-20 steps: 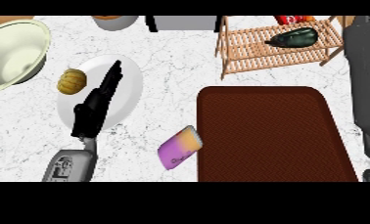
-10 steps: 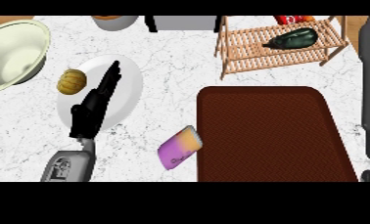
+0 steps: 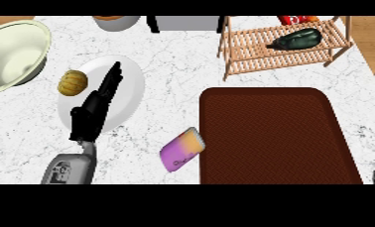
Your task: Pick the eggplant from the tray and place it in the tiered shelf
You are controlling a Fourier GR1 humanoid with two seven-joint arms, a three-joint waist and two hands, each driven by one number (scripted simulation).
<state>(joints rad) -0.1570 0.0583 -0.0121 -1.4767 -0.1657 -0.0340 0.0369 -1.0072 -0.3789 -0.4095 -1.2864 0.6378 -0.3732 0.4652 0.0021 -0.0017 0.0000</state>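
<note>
The dark green eggplant (image 3: 296,39) lies on the top slats of the wooden tiered shelf (image 3: 249,55) at the back right, with nothing touching it. In front of the shelf, the dark brown tray (image 3: 275,137) has nothing on it. My left hand (image 3: 96,107) rests open at the left, its straight fingers pointing away over a white plate (image 3: 128,97). It is far from both the eggplant and the tray. No part of my right hand shows in the head view.
A small orange squash (image 3: 72,83) sits at the plate's left rim, and a cream bowl (image 3: 18,55) lies at the far left. A purple and orange packet (image 3: 183,149) lies by the tray's left edge. A pot (image 3: 117,21), a grey box (image 3: 187,23) and red items (image 3: 296,19) line the back.
A grey forearm that showed at the right edge beside the shelf has drawn out of view. The eggplant and my left hand have not moved.
</note>
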